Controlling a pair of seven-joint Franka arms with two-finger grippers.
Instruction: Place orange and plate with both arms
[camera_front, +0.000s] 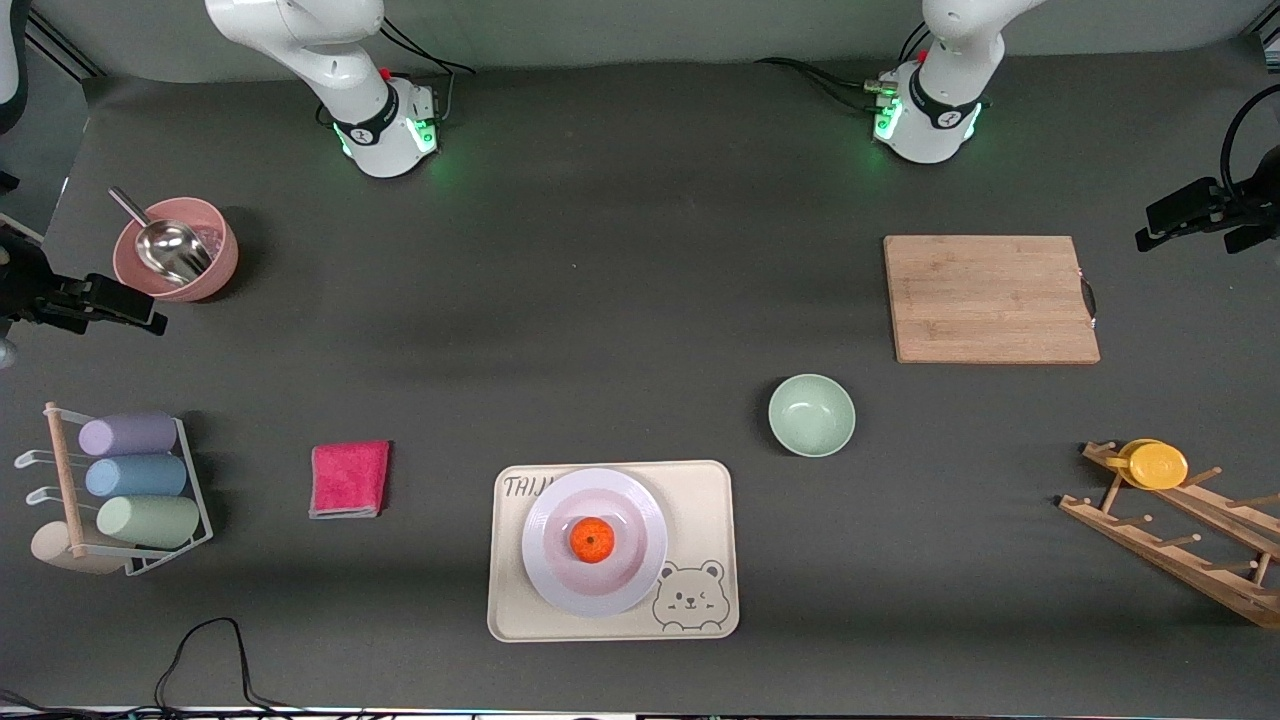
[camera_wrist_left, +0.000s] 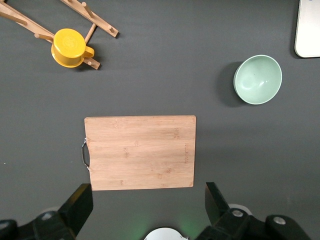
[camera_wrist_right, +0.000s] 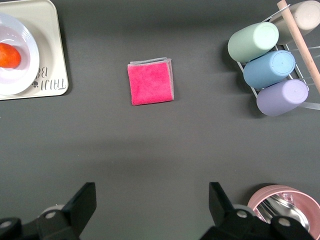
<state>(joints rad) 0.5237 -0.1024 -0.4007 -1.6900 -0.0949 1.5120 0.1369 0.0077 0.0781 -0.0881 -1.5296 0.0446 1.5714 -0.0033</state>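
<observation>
One small bright-orange fruit (camera_front: 591, 540) sits in the round pale lavender plate (camera_front: 594, 585), on the cream bear tray (camera_front: 705, 510). Left gripper (camera_wrist_left: 147, 200) and right gripper (camera_wrist_right: 152, 202) wait raised, jaws wide open, empty.

"TAIJ…" on cream tray (camera_front: 715, 500)

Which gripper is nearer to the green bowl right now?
Left. The left gripper hangs open over the table near the cutting board, with the green bowl in its wrist view. The right gripper hangs open near the pink bowl, much farther off.
</observation>
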